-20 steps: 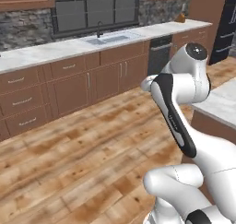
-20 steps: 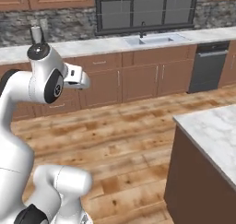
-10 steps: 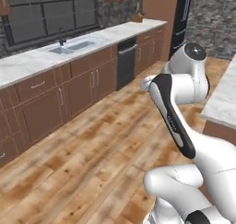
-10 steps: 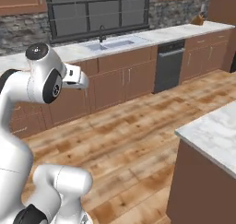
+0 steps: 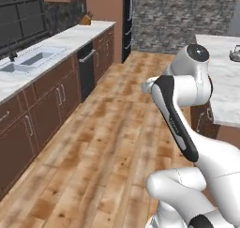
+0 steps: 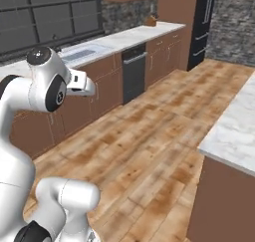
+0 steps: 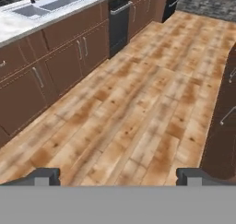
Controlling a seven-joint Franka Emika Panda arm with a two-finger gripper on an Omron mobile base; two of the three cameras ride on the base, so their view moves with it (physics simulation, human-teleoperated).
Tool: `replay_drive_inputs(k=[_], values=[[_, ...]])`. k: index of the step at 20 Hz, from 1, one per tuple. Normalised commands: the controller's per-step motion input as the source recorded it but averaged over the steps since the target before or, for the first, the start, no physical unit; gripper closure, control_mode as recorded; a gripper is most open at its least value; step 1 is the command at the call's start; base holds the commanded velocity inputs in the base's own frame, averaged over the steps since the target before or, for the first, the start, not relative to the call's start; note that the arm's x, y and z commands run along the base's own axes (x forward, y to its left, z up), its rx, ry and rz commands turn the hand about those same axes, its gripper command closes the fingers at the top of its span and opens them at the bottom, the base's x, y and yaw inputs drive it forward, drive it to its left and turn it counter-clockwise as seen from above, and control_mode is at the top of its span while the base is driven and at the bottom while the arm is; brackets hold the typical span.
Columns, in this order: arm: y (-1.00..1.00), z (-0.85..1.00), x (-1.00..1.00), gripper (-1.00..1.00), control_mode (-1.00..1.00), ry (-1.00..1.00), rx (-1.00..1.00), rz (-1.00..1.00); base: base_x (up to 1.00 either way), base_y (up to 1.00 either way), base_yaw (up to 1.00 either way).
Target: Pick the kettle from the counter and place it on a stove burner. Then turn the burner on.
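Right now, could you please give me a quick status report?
Hand open, empty, over wood floor. Kettle on counter, far right. Nothing blocking.

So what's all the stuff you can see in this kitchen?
kettle: one, silver-grey, on the marble counter at far right of the left base view
counter: one, white marble over brown cabinets, right side
sink: one, grey, set in the paler counter along the wall
dishwasher: one, black, under the sink counter
fridge: one, black, far end
floor: wood planks, brown
arm: one, white with dark joints
fingers: two, dark, wide apart, nothing between them
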Motion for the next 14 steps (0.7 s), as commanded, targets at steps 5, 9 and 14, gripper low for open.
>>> replay_drive_inputs(k=[5,9,14], values=[[0.0,0.0,0.0,-1.0,1.0,0.0,0.0,0.0,1.0,0.95,-0.55],[0.0,0.0,0.0,-1.0,1.0,0.0,0.0,0.0,1.0,0.08,-0.32],[0.0,0.0,0.0,-1.0,1.0,0.0,0.0,0.0,1.0,0.05,-0.25]])
